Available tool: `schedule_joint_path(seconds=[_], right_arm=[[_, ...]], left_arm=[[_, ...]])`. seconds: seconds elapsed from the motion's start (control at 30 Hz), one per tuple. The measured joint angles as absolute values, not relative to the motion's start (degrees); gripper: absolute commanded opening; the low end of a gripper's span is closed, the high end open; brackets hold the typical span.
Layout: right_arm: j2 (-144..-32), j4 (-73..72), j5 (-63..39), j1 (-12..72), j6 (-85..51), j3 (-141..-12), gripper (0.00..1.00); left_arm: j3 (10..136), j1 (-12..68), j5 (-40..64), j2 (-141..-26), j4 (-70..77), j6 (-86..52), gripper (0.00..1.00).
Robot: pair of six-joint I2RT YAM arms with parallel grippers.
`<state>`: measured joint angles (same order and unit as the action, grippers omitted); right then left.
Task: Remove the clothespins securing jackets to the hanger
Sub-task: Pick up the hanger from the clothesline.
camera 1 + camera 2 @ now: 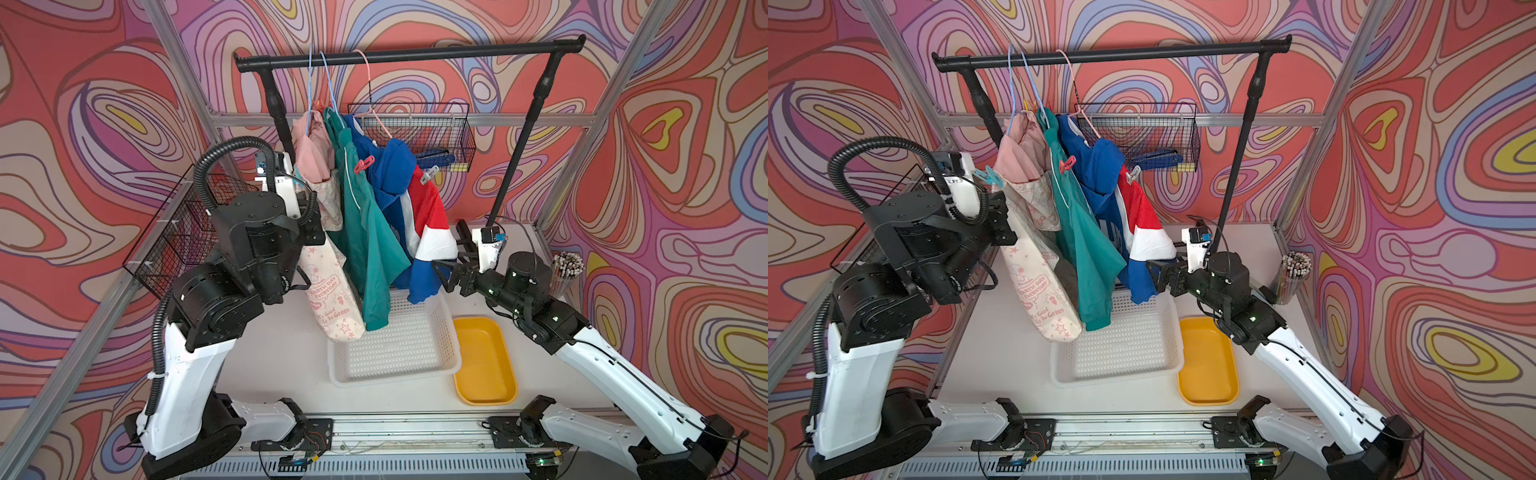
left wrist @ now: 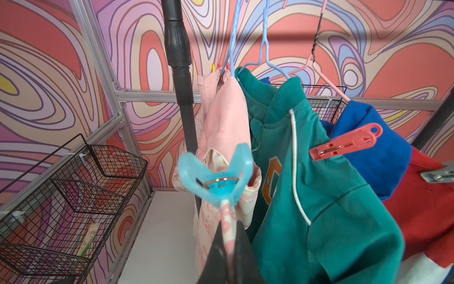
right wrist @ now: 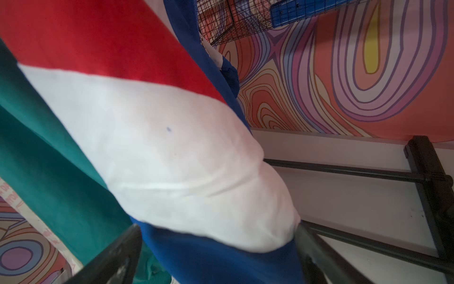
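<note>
Pinched by the left gripper (image 2: 229, 225), the pale pink printed jacket (image 2: 226, 118) may be dragged askew; the right gripper (image 3: 217, 233) is spread wide.

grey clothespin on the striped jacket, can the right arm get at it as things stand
Probably yes: the grey clothespin faces the right arm, up the striped jacket from its open fingers, nothing between.
</note>
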<state>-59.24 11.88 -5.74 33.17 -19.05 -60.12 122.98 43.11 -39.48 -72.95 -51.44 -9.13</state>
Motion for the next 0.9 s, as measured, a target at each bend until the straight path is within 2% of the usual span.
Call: schedule_joint_path(seconds=[0.23, 0.6, 0.9], right_arm=[[-58.87, 13.82, -2.70, 34.48, -18.70, -61.34, 0.98], [-57.98, 15.09, 4.01, 40.99, -16.71, -63.86, 0.98], [-62.63, 15.05, 10.04, 53.47, -13.23, -66.67, 0.98]], left_arm=[[124.38, 43.11, -37.36, -70.11, -51.44, -8.97, 0.00], [125.49, 43.11, -32.10, -64.55, -55.02, -9.21, 0.00], [120.92, 43.11, -29.58, -58.74, -59.90, -9.78, 0.00]])
